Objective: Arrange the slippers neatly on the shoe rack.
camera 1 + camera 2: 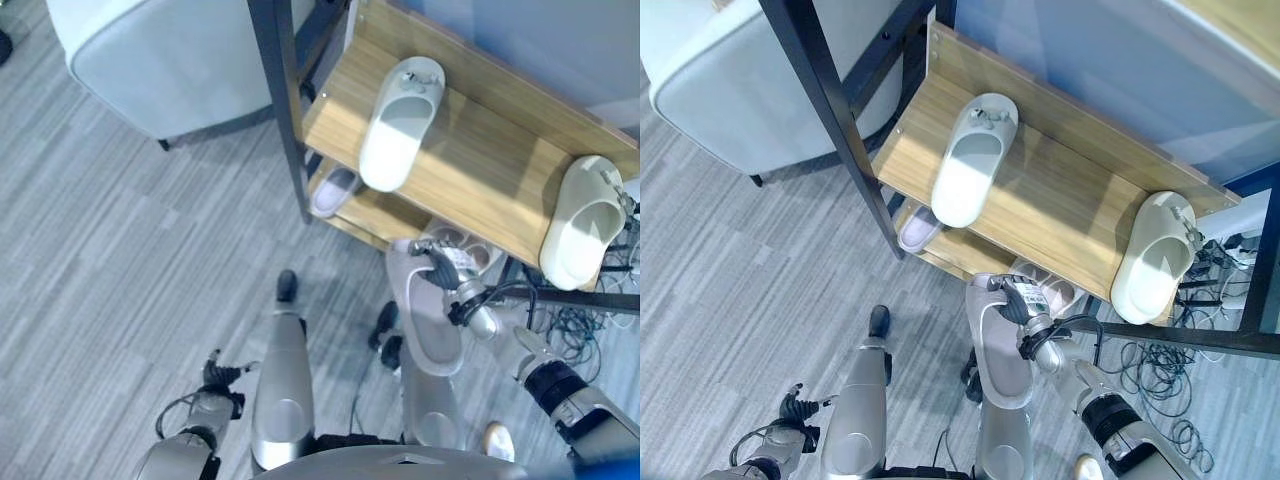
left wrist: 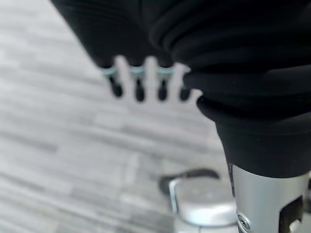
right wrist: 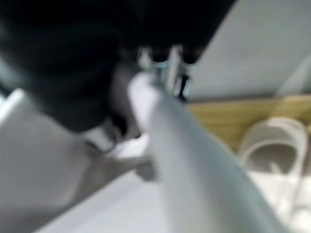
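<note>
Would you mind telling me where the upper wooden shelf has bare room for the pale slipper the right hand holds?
The wooden upper shelf is bare between the white slipper and the cream slipper. The lower shelf looks crowded. The right hand grips the pale lilac slipper.

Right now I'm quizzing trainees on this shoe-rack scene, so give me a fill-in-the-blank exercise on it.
1. The right robot hand grips a pale ____.
2. The number of slippers lying on the top shelf is ____.
3. The left robot hand hangs over the grey ____.
4. The held slipper is in front of the ____ shelf.

Missing words: slipper; two; floor; lower
</note>
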Controlling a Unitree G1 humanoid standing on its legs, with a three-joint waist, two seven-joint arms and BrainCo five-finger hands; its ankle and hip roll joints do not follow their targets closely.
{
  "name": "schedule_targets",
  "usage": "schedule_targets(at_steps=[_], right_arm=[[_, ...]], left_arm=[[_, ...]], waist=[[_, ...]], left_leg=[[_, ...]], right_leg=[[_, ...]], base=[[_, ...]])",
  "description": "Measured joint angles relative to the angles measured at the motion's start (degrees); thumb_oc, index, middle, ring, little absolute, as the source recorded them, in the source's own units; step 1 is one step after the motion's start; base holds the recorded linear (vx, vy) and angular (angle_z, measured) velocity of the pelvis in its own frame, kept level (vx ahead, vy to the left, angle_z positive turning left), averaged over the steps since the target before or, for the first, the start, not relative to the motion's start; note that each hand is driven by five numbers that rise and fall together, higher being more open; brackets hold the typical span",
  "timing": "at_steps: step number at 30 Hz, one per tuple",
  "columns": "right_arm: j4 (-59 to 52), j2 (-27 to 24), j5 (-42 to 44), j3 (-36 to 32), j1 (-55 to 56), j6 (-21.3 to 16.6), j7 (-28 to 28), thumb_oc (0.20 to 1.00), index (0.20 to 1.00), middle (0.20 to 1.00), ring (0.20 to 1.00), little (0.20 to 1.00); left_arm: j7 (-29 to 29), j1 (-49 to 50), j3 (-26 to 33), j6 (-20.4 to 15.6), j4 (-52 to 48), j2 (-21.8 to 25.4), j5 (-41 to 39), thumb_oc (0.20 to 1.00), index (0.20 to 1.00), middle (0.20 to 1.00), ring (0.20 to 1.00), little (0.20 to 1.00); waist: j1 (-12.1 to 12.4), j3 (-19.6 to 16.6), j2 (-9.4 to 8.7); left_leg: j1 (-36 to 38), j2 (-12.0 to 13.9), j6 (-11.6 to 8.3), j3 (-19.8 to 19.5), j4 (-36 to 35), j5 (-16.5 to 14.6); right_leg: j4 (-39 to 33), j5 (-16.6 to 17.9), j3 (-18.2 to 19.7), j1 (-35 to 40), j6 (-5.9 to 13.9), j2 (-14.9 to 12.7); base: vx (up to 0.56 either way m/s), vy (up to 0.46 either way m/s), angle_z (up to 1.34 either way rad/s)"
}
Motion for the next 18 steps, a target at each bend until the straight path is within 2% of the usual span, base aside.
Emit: schedule_targets(at_steps=[2, 3, 4, 5, 6, 8, 10, 12, 13, 15, 16, 17, 18], right_arm=[[-1.0, -2.1, 1.5, -0.2, -0.6, 0.2, 0.0, 0.2, 0.2, 0.2, 0.2, 0.2], [-4.1, -2.8, 1.5, -1.0, -0.9, 0.1, -0.3, 0.2, 0.2, 0.2, 0.2, 0.2], [-5.9, -3.5, 1.7, 0.4, -4.2, 0.0, -0.4, 0.2, 0.2, 0.2, 0.2, 0.2], [-8.2, -4.2, 2.8, 0.9, -9.2, -0.3, -1.1, 0.2, 0.2, 0.2, 0.2, 0.2], [-8.0, -4.2, 3.7, 1.9, -16.8, -0.7, -1.9, 0.2, 0.2, 0.2, 0.2, 0.2], [-6.2, -4.8, 3.7, 4.1, -22.6, -0.7, -2.0, 0.2, 0.2, 0.2, 0.2, 0.2], [-6.3, -5.5, 3.8, 2.9, -23.2, -0.7, -3.3, 0.2, 0.2, 0.2, 0.2, 0.2], [-5.2, -5.5, 4.4, 1.4, -22.9, -0.1, -3.8, 0.2, 0.2, 0.2, 0.2, 0.2], [-4.8, -6.9, 6.3, 1.6, -22.2, 0.0, -3.8, 0.2, 0.2, 0.2, 0.2, 0.2], [-6.2, -8.3, 8.3, 0.5, -21.2, 0.0, -4.2, 0.2, 0.2, 0.2, 0.2, 0.2], [-6.4, -9.1, 9.2, -0.5, -21.0, 0.1, -4.7, 0.2, 0.2, 0.2, 0.2, 0.2], [-7.6, -10.5, 9.6, -1.6, -20.2, 0.1, -4.8, 0.2, 0.2, 0.2, 0.2, 0.2], [-8.7, -12.3, 9.9, -2.2, -19.6, 0.1, -5.1, 0.2, 0.2, 0.2, 0.2, 0.2]], left_arm=[[0.4, -1.4, 1.0, -0.8, -1.7, 1.4, -0.6, 1.0, 1.0, 1.0, 1.0, 1.0], [1.4, -1.9, 1.2, -1.0, -2.0, 2.5, -1.1, 1.0, 1.0, 1.0, 1.0, 1.0], [1.8, -1.6, 1.5, -1.1, -2.1, 3.0, -1.1, 1.0, 1.0, 1.0, 1.0, 1.0], [2.5, -2.3, 0.3, -1.3, -2.5, 3.9, -1.2, 1.0, 1.0, 1.0, 1.0, 1.0], [2.6, -4.6, 0.4, -1.5, -3.5, 4.3, -1.8, 1.0, 1.0, 1.0, 1.0, 1.0], [2.7, -7.2, 0.3, -1.6, -4.3, 4.2, -2.8, 1.0, 1.0, 1.0, 1.0, 1.0], [3.5, -7.6, 0.0, -1.9, -5.4, 4.9, -3.2, 1.0, 1.0, 1.0, 1.0, 1.0], [3.7, -8.4, -0.4, -2.3, -6.5, 5.1, -3.2, 1.0, 1.0, 1.0, 1.0, 1.0], [3.9, -7.7, -1.7, -2.4, -6.6, 5.1, -3.5, 1.0, 1.0, 1.0, 1.0, 1.0], [4.0, -6.2, -1.6, -2.4, -6.6, 5.4, -4.5, 1.0, 1.0, 1.0, 1.0, 1.0], [4.2, -6.0, -1.6, -2.4, -6.7, 5.8, -5.1, 1.0, 1.0, 1.0, 1.0, 1.0], [4.2, -5.8, -1.9, -2.5, -7.4, 6.2, -5.4, 1.0, 1.0, 1.0, 1.0, 1.0], [4.4, -4.8, -1.9, -2.4, -8.2, 6.0, -5.5, 1.0, 1.0, 1.0, 1.0, 1.0]], waist=[[0.3, 0.7, 1.07], [0.2, 1.3, 1.35], [0.4, 1.2, 2.12], [0.0, 1.3, 2.51], [0.3, 2.1, 3.67], [0.6, 2.9, 4.62], [-0.1, 2.3, 4.41], [-0.5, 2.5, 4.41], [-0.4, 2.3, 4.31], [-0.9, 2.0, 4.42], [-1.9, 1.8, 4.29], [-2.2, 1.5, 3.87], [-2.1, 1.3, 3.92]], left_leg=[[-5.6, -1.1, -0.06, -1.9, 7.9, -3.2], [-7.4, -1.3, 0.0, -2.0, 10.9, -4.0], [-9.5, -1.5, 0.14, -2.0, 13.9, -5.1], [-14.5, -2.3, 0.57, -1.9, 21.0, -7.5], [-22.3, -2.6, 0.59, -2.3, 28.9, -9.4], [-29.9, -3.3, 0.9, -2.6, 39.2, -12.4], [-35.1, -3.6, 0.96, -2.6, 43.7, -13.5], [-38.3, -3.6, 0.93, -2.6, 44.5, -13.5], [-39.9, -3.9, 1.66, -2.6, 47.2, -14.2], [-42.6, -3.8, 1.79, -2.6, 51.6, -15.3], [-45.4, -3.8, 1.54, -2.7, 52.8, -15.4], [-47.1, -3.9, 1.46, -2.4, 53.8, -15.8], [-48.4, -4.6, 3.14, -2.4, 61.0, -17.3]], right_leg=[[8.3, -3.6, 0.6, -4.7, -0.04, -1.6], [11.2, -4.7, 1.2, -6.7, -0.98, -2.4], [14.2, -5.4, 2.0, -8.5, 0.12, -2.5], [21.4, -8.3, 4.0, -14.1, -1.08, -4.1], [29.0, -10.1, 6.0, -22.0, -1.64, -5.0], [39.0, -12.7, 9.0, -30.0, -1.95, -6.0], [43.9, -14.3, 11.2, -35.5, -1.76, -6.6], [44.7, -14.2, 11.1, -38.7, -1.92, -6.9], [46.9, -14.4, 12.7, -40.9, -2.15, -6.6], [50.8, -14.8, 14.4, -43.8, -1.62, -6.5], [52.1, -15.1, 14.6, -46.3, -1.39, -6.6], [53.3, -15.6, 15.4, -48.5, -2.04, -6.5], [55.5, -15.8, 16.7, -50.3, -2.35, -6.8]], base=[[-0.03, -0.008, 0.3], [-0.12, 0.032, 0.05], [-0.17, 0.058, -0.02], [-0.12, 0.06, -0.11], [-0.13, 0.062, -0.13], [-0.12, 0.049, -0.13], [-0.02, 0.011, 0.04], [0.0, 0.024, -0.02], [0.01, 0.025, -0.23], [0.02, 0.012, -0.19], [0.0, 0.0, 0.0], [0.04, -0.006, -0.02], [0.04, -0.011, -0.21]])
